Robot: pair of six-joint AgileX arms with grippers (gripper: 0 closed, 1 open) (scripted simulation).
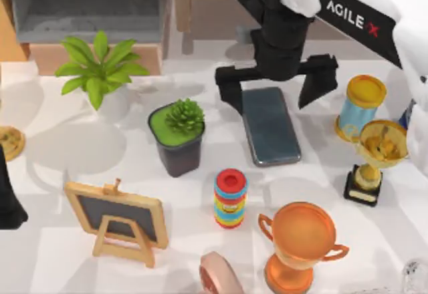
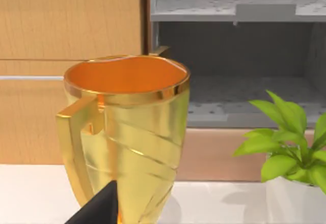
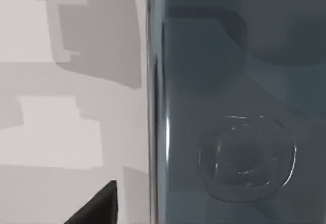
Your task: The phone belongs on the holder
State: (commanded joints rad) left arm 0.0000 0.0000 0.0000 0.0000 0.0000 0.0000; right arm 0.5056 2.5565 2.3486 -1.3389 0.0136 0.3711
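Phone [image 1: 270, 125] flat on counter [image 1: 60, 254], near far edge | right gripper [image 1: 275, 88] above its far end, jaws wide, gripping nothing | left arm parked at left edge

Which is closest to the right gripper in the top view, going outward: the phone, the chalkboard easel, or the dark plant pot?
From the right gripper:
1. Phone, directly beneath its open jaws.
2. Dark plant pot, to the phone's left.
3. Chalkboard easel, front left of the table.

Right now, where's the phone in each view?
Top view: phone lies flat on the table, right of the dark plant pot, between the right end effector's open fingers.
Right wrist view: phone close up.
Left wrist view: not in it.
Shared landmark: white table.
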